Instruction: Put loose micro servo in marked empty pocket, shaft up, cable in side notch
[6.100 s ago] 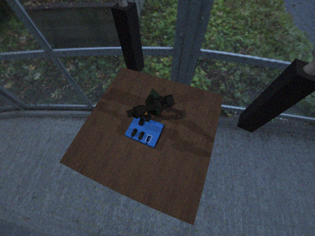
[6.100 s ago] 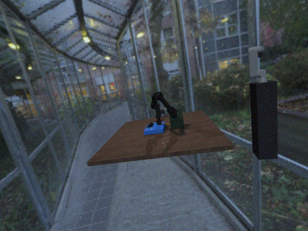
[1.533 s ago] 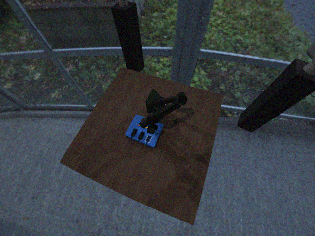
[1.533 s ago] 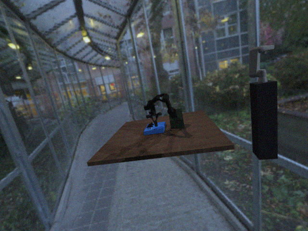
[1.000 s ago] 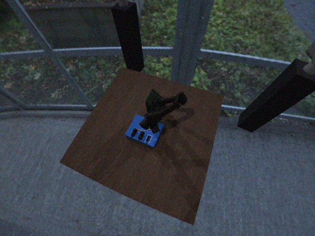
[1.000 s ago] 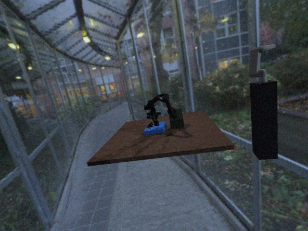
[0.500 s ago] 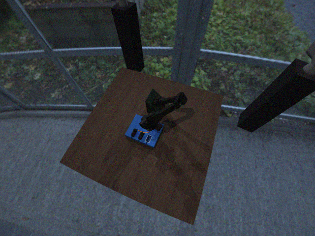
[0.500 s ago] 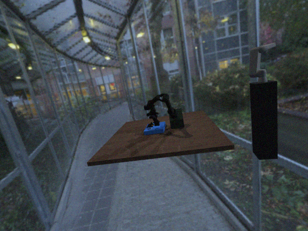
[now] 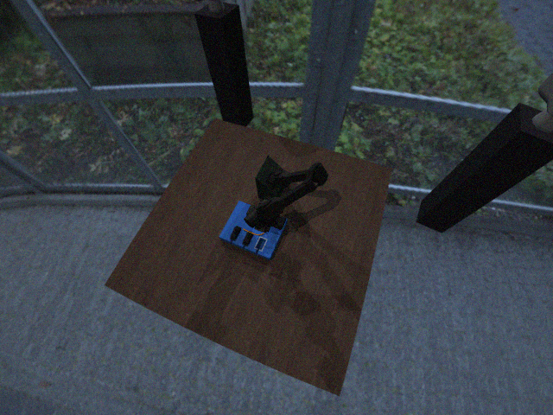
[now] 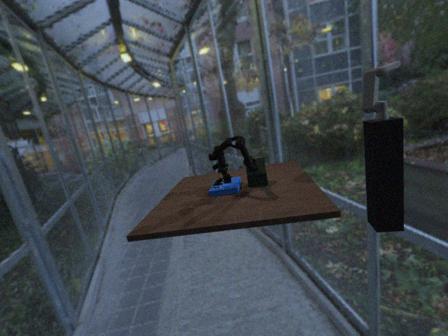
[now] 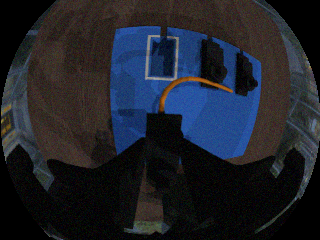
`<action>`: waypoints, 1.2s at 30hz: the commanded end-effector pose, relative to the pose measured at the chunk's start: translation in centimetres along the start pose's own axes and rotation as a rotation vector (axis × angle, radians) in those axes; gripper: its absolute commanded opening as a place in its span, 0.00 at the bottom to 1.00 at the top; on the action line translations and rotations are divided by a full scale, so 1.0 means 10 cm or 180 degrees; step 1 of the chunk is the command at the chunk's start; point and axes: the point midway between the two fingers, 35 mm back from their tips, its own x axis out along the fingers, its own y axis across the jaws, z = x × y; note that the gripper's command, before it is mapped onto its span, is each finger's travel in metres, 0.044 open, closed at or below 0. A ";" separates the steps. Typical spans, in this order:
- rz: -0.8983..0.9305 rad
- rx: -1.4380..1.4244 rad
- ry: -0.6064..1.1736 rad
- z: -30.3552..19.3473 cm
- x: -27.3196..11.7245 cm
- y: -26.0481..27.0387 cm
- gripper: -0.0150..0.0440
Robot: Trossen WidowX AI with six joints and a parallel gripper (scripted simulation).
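Item: brown wooden table (image 9: 285, 312), square, bearing one blue deck (image 11: 214, 127) and one dark arm (image 9: 290, 188) on a dark green base block (image 10: 257, 175). The deck lies near the middle of the table, just in front of the base block. Along one edge of the deck, as the wrist view shows it, stand three pockets in a row: a pocket outlined in white (image 11: 163, 58), which looks unfilled, and beside it two dark servos (image 11: 214, 62) already seated, the further one (image 11: 244, 74) nearest the deck's edge. Pincer (image 11: 164, 160): clamped on the loose black servo (image 11: 164, 135), which sits between the dark fingers with its upper end showing square against the blue. The servo is held above the deck surface, short of the outlined pocket and roughly in line with it; how high it hangs cannot be told from these views. An orange cable (image 11: 194, 86) rises from the top of the held servo, curves upward and runs across the blue toward the two seated servos, its far end near the further of them. In the top view the arm reaches from the base block over the rear part of the deck (image 9: 252, 230), the outlined pocket (image 9: 260, 243) lying at the near edge, uncovered by the arm. Surroundings: glazed walkway with metal frames, grey paving, grass outside; two dark rectangular posts (image 9: 225, 62) stand apart from the table.
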 end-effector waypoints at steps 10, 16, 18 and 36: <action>0.0007 -0.0014 -0.0033 0.53 -0.02 0.01 0.25; 0.0007 -0.0017 -0.0036 0.76 -0.03 0.01 0.25; 0.0007 -0.0018 -0.0037 0.84 -0.03 0.01 0.25; 0.0009 -0.0021 -0.0040 1.05 0.10 0.02 0.25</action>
